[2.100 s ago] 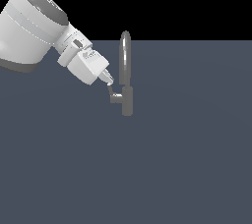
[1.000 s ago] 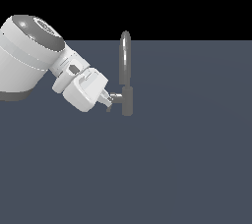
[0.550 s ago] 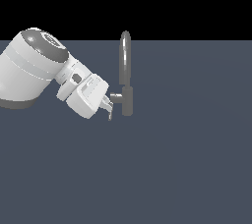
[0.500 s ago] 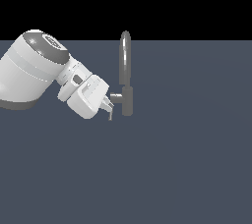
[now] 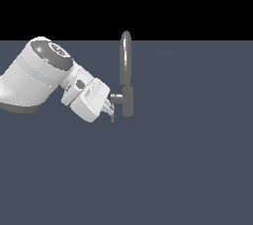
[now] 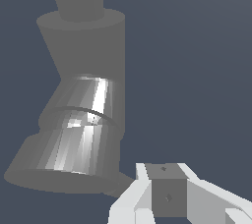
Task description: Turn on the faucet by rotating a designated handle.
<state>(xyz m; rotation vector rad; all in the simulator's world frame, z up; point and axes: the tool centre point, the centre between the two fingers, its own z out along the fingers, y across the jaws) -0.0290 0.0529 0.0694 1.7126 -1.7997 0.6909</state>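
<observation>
The handle (image 5: 114,99) is a short grey stub running out horizontally from the faucet's base toward the exterior view's left, with a thin flat stick hanging down from its outer end, close against the fingertips; in the wrist view the stub (image 6: 74,134) fills much of the picture as a banded, shiny cylinder seen almost end-on. The faucet (image 5: 126,76) stands upright a little left of the middle of the exterior view, on the dark blue-grey tabletop (image 5: 188,160); its thicker cylindrical base carries a slim spout that rises and arches over at the top, where it reaches just above the tabletop's far edge into the black background. The white end effector (image 5: 109,109) sits just beside the handle on the exterior view's left, its fingertips at the stick; whether they actually touch it cannot be told; in the wrist view two pale fingers show, near the stub's rim; whether the fingers are spread or pressed together cannot be told. Behind it the bulky white arm (image 5: 37,73) slants away toward the exterior view's left edge.
</observation>
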